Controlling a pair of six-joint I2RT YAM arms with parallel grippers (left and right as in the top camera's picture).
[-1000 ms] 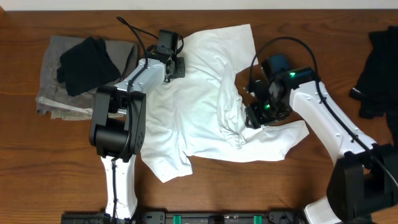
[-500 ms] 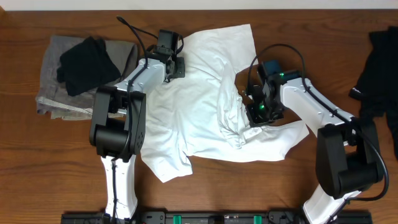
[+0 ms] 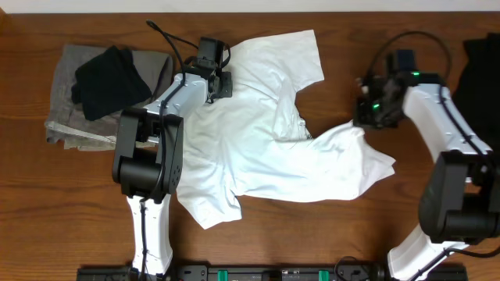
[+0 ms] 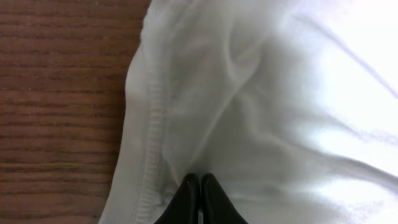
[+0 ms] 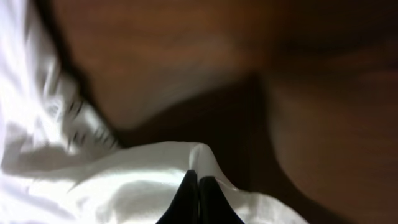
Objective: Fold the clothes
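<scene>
The clothes, a white T-shirt (image 3: 250,148), lie spread and creased across the middle of the wooden table (image 3: 328,234). At the shirt's upper left edge my left gripper (image 3: 221,84) is shut on the fabric. The left wrist view shows its black fingertips (image 4: 199,182) pressed together in the cloth (image 4: 280,93), just right of a stitched hem (image 4: 151,124). My right gripper (image 3: 366,123) is shut on a flap of the shirt drawn out to the right. In the right wrist view a peak of white cloth (image 5: 202,155) sticks out past its shut tips (image 5: 198,180). Small dark print marks (image 5: 81,127) show on a fold.
A grey cloth (image 3: 66,117) with a black garment (image 3: 109,78) on it lies at the left of the table. Another black garment (image 3: 476,86) lies at the right edge. The arm bases stand at the front edge.
My right gripper shut on the bunched fabric at the shirt's middle right and carried it right and up, stretching the flap out. The left gripper has not moved.
</scene>
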